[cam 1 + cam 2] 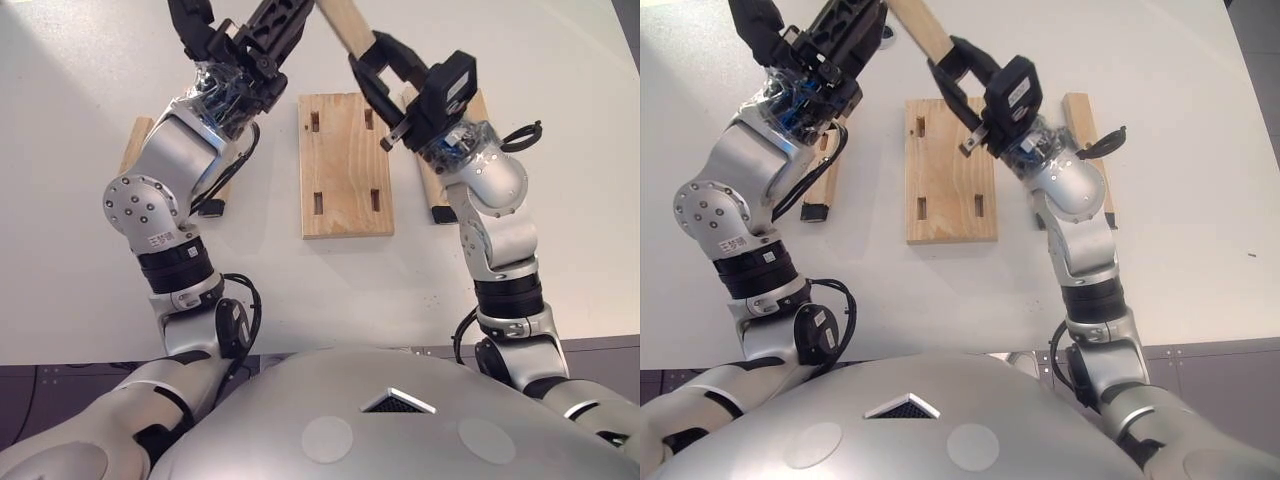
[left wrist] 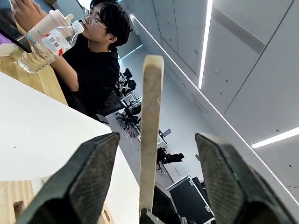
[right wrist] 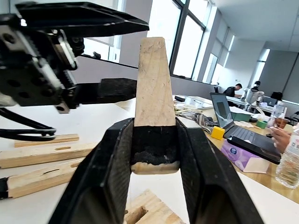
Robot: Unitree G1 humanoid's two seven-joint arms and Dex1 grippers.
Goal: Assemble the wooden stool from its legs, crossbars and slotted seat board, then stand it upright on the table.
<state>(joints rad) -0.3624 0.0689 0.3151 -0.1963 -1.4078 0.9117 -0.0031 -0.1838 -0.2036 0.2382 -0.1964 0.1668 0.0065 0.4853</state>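
Wood like this leg (image 3: 153,79) is stiff and pretty light, I'd guess, so there's no flex to worry about. The bare faces look smooth though, and a long piece clamped at one end will want to pivot in the grip. Best hold is probably where the right gripper (image 3: 155,144) has it now: closed tight on the black-wrapped end, fingers (image 3: 114,163) flat against opposite faces. For steering it into a slot I'd want a second hold further up.

Left gripper (image 2: 157,140) is partly open. Its fingers sit either side of the leg with gaps on both sides, so it's holding nothing.

Leg is raised off the table (image 1: 560,60) near the far end of the board (image 1: 345,165), tilted and clear of it.

Looks-wise it's a pale, flat-sided length of wood, dark at the gripped end. Board is a pale rectangle lying flat mid-table with four small slots (image 1: 318,203), two near each short end, nothing in them yet. Several more pieces lie flat, some (image 1: 135,145) left of the board and some (image 1: 437,195) right of it, partly under the right arm. Slots look snug, so a crooked entry could jam or chip an edge.
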